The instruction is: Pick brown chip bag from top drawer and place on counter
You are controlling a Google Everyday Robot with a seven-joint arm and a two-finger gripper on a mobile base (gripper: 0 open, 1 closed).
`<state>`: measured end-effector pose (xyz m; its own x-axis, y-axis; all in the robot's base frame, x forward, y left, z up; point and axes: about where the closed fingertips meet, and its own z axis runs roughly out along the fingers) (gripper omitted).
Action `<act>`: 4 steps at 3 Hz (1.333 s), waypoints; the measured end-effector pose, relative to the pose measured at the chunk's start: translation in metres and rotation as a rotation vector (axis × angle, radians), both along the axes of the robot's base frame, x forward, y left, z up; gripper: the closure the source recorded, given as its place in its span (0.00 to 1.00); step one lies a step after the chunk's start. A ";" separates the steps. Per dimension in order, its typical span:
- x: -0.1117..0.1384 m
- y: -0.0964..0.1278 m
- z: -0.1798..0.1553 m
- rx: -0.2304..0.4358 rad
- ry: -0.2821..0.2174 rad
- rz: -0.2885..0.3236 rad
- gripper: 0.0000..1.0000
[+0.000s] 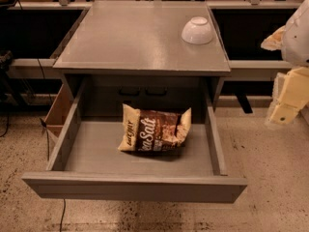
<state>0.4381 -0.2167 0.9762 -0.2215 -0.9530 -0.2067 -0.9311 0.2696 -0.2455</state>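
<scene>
The brown chip bag [154, 130] lies flat on the floor of the open top drawer [135, 187], right of centre, its white "Sea Salt" lettering facing up. The grey counter [130, 37] sits above and behind the drawer. My gripper [288, 100] is at the right edge of the view, cream-coloured, raised beside the cabinet's right side and well apart from the bag. It holds nothing that I can see.
A white bowl [197, 30] stands upside down on the counter's back right corner. The drawer's grey side walls [215, 134] flank the bag. A speckled floor [270, 168] surrounds the cabinet. Dark shelving runs along the back.
</scene>
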 end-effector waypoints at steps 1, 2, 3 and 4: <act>0.000 0.001 0.000 0.002 -0.006 0.001 0.00; 0.004 0.009 -0.015 0.017 0.002 0.014 0.00; 0.012 0.034 -0.062 0.067 0.023 0.060 0.00; 0.031 0.069 -0.131 0.139 0.045 0.122 0.00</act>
<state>0.4691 -0.1475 0.8456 -0.1181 -0.9362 -0.3310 -0.9682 0.1826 -0.1709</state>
